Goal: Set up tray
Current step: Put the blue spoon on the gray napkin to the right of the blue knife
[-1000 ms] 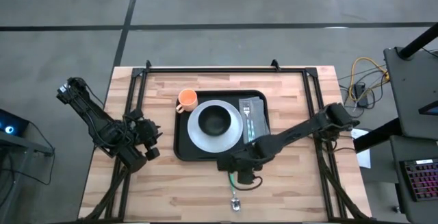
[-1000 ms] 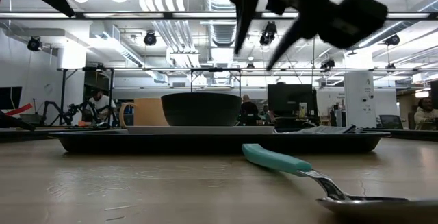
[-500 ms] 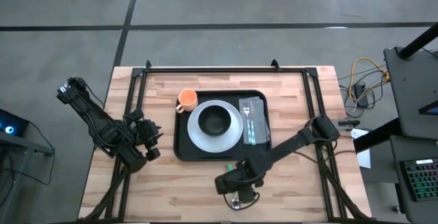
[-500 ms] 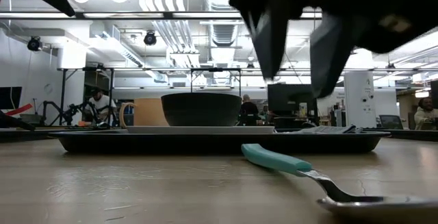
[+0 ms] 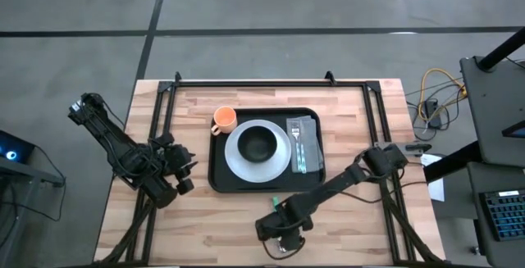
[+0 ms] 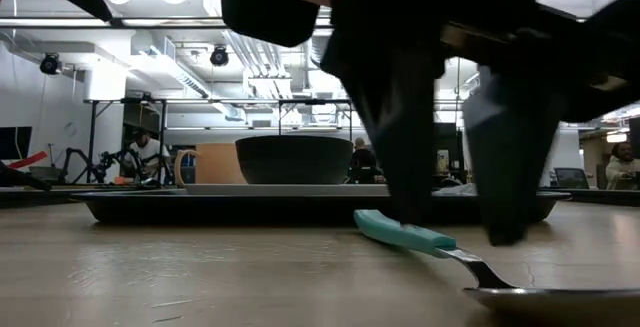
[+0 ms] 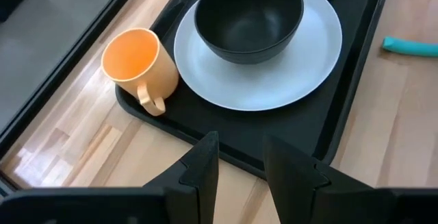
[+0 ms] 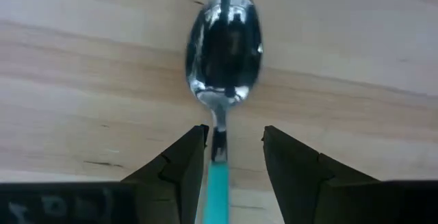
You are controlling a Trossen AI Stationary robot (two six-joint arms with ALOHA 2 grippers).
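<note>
The spoon, with a teal handle and a shiny metal bowl, lies flat on the wood near the table's near edge. My right gripper is open and low over it, one finger on each side of the spoon's neck, touching nothing that I can see. From above, the gripper hides the spoon's bowl. The black tray holds a white plate, a black bowl, an orange cup and a grey napkin with cutlery. My left gripper waits open, left of the tray.
The tray sits on the middle of the wooden table, with bare wood between its near rim and the spoon. Black frame rails run along the table's far, left and right sides. People and equipment show in the room beyond.
My right gripper has moved from just beside the tray's near rim toward the table's near edge and come down over the spoon, its fingers now low on either side of it. The spoon has stayed where it was.
</note>
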